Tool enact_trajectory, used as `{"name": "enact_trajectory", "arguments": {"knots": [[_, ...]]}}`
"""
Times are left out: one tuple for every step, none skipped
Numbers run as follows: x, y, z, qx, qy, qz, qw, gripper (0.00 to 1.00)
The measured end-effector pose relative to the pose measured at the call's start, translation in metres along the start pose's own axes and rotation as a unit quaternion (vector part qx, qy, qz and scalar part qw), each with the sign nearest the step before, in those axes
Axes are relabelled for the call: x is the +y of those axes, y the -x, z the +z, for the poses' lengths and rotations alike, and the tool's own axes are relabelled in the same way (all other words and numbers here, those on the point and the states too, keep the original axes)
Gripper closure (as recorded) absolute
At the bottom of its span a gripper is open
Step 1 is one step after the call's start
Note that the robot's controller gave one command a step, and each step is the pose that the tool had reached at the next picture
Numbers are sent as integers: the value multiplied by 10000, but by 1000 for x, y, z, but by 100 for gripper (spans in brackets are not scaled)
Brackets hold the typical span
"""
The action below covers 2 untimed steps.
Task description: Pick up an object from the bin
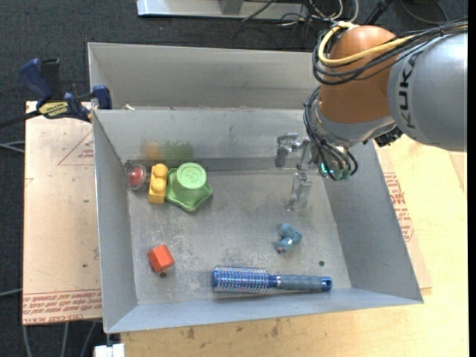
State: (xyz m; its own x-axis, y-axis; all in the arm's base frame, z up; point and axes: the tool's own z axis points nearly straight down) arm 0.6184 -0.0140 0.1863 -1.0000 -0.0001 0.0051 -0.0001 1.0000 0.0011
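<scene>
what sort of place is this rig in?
Likely a robotics lab's bin-picking cell: a KUKA arm reaches into a grey metal bin holding a blue hairbrush and a green plastic toy, with loose cables behind it.

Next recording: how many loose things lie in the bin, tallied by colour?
Blue: 2 (hairbrush, small pale blue piece)
Red to orange-red: 2 (small red round thing, orange-red block)
Yellow: 1 (yellow block)
Green: 1 (green cup-like toy)
Total: 6
</scene>
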Motion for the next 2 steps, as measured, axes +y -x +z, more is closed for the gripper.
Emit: {"name": "enact_trajectory", "arguments": {"knots": [[-38, -77, 108, 29, -2, -12, 10000, 0], [-36, -73, 103, -29, -2, -33, 10000, 100]]}}
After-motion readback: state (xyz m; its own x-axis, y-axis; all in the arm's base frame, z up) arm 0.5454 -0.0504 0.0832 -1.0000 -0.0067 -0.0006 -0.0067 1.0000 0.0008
